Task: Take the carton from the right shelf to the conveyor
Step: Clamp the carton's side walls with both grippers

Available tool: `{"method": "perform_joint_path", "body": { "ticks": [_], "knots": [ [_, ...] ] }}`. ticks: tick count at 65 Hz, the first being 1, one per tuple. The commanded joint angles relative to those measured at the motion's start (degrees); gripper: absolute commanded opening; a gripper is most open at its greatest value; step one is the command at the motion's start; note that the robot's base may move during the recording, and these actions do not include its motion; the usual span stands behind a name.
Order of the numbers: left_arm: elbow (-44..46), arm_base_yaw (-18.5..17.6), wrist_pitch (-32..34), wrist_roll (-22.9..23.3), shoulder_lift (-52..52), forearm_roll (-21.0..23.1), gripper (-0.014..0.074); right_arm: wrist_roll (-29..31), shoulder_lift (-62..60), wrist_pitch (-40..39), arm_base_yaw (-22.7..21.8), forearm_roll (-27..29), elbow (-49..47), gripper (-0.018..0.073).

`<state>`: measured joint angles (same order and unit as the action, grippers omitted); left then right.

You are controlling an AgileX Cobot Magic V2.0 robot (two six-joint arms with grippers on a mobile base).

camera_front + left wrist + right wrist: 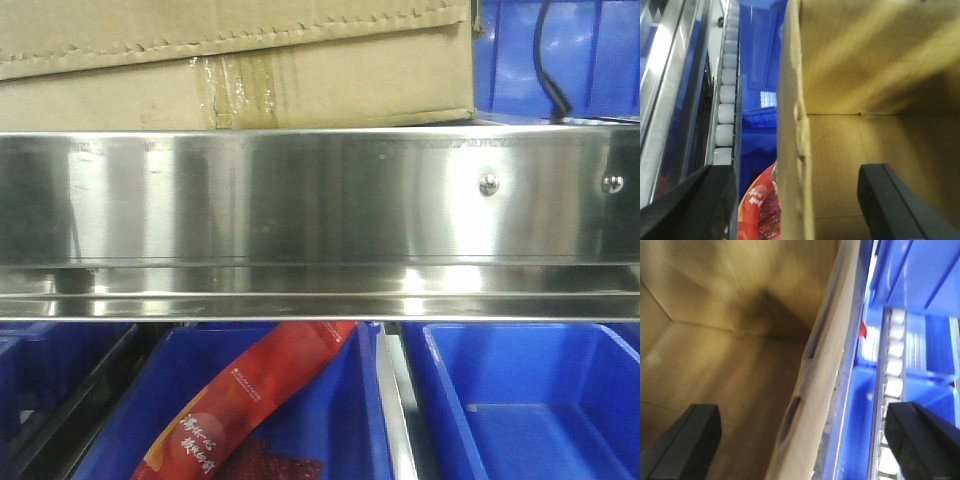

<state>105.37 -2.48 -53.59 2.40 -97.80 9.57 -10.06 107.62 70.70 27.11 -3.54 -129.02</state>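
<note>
Slippage is the main risk: the large brown corrugated cardboard carton (300, 85) sits on the right shelf (320, 300), behind its shiny stainless-steel front rail (250, 200), and its thin creased walls could buckle or snag that rail. Left gripper (792, 172) and right gripper (802, 412) both gape wide, each straddling one carton wall without touching.

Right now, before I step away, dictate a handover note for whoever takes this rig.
Left gripper: open, straddling one wall of the carton.
Right gripper: open, straddling another wall.
Carton: in the upper tier of the right shelf.
Done: both arms placed at the carton.
Left: close both grippers, lift, carry to the conveyor, which is not in view.
</note>
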Motion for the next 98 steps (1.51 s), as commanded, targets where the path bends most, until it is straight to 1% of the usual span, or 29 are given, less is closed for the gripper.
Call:
{"method": "perform_joint_path", "body": {
  "ticks": [1, 4, 6, 9, 16, 17, 18, 19, 20, 23, 25, 28, 37, 47, 54, 58, 61, 65, 68, 73, 78, 84, 88, 93, 98],
  "knots": [
    [0.57, 0.10, 0.96, -0.87, -0.79, 0.66, 0.0389, -0.05, 0.74, -0.74, -0.29, -1.20, -0.62, 0.0522],
    [0.57, 0.10, 0.67, -0.87, -1.05, 0.66, 0.0353, -0.05, 1.18, -0.74, -0.29, -1.20, -0.62, 0.0475],
    [0.57, 0.10, 0.53, -0.87, -1.08, 0.66, 0.0319, -0.05, 1.44, -0.74, -0.29, -1.20, -0.62, 0.0423],
    [0.57, 0.10, -0.11, -0.87, -1.18, 0.66, 0.0252, -0.05, 1.59, -0.74, -0.29, -1.20, -0.62, 0.0354],
    [0.57, 0.10, -1.51, -0.87, -1.18, 0.66, 0.0040, -0.05, 1.68, -0.74, -0.29, -1.20, -0.72, 0.0065],
    [0.57, 0.10, -1.72, -0.87, -1.18, 0.66, 0.0010, -0.05, 1.68, -0.74, -0.29, -1.20, -0.66, 0.0001],
    [0.57, 0.10, -2.07, -0.87, -1.18, 0.66, -0.0032, -0.05, 1.68, -0.74, -0.29, -1.20, -0.66, -0.0039],
    [0.57, 0.10, -2.24, -0.87, -1.18, 0.66, -0.0042, -0.05, 1.68, -0.74, -0.29, -1.20, -0.66, -0.0097],
    [0.57, 0.10, -2.52, -0.87, -1.18, 0.66, -0.0027, -0.25, 1.54, -0.74, -0.29, -1.20, -0.66, -0.0106],
    [0.57, 0.10, -2.96, -0.87, -1.18, 0.66, -0.0008, -0.50, 1.44, -0.74, -0.29, -1.20, -0.66, -0.0064],
    [0.57, 0.10, -3.20, -0.87, -1.18, 0.66, -0.0003, -0.50, 1.29, -0.74, -0.29, -1.20, -0.66, -0.0054],
    [0.70, 0.10, -3.70, -0.87, -1.18, 0.33, -0.0011, -0.50, 0.87, -0.74, -0.29, -1.20, -0.66, -0.0061],
    [3.55, 0.10, -7.89, -0.87, 0.05, -0.20, -0.0016, -0.50, -1.63, -0.74, -0.29, -1.20, -0.66, -0.0067],
    [7.77, -0.03, -11.78, -0.87, 4.45, -0.88, -0.0016, -0.50, -6.63, -0.74, -0.09, -1.20, -0.75, -0.0067],
    [7.93, -0.13, -12.71, -0.87, 8.41, -1.24, -0.0016, -0.50, -10.19, -0.74, -0.09, -1.20, -0.75, -0.0067],
    [7.93, -0.56, -14.56, -0.87, 10.17, -1.38, -0.0016, -0.50, -12.25, -0.74, -0.05, -1.20, -0.50, -0.0067],
    [7.93, -1.04, -16.37, -0.53, 11.27, -2.42, -0.0016, -0.50, -13.77, -0.74, -0.05, -1.20, 0.66, -0.0067],
    [7.93, -2.29, -16.37, -0.16, 12.63, -4.94, -0.0016, -0.50, -16.26, -0.74, -0.05, -1.20, 2.89, -0.0067],
    [7.93, -3.71, -16.37, 1.24, 13.74, -7.31, -0.0016, -0.50, -18.42, -0.74, -0.05, -1.20, 6.18, -0.0067],
    [7.83, -5.71, -16.37, 2.03, 15.37, -9.06, -0.0016, -0.50, -22.18, -0.74, -0.05, -1.20, 11.83, -0.0067],
    [6.79, -8.55, -16.37, 2.98, 17.76, -10.20, -0.0016, -0.50, -26.57, -0.74, -0.05, -0.48, 17.54, -0.0067],
    [4.72, -11.14, -16.37, 4.52, 20.52, -10.81, -0.0016, -0.50, -31.21, -0.74, -0.05, -0.19, 23.72, -0.0067],
    [2.36, -13.22, -16.37, 5.74, 22.63, -11.58, -0.0016, -0.50, -33.86, -0.82, -0.05, -0.19, 27.61, -0.0067],
    [-0.61, -15.00, -16.37, 7.28, 24.64, -13.11, -0.0016, -0.50, -36.09, -1.79, -0.05, -0.19, 30.78, -0.0067],
    [-3.23, -16.28, -16.37, 7.71, 26.10, -13.49, -0.0016, -0.50, -36.86, -2.43, -0.05, -0.19, 32.07, -0.0067]
  ]
}}
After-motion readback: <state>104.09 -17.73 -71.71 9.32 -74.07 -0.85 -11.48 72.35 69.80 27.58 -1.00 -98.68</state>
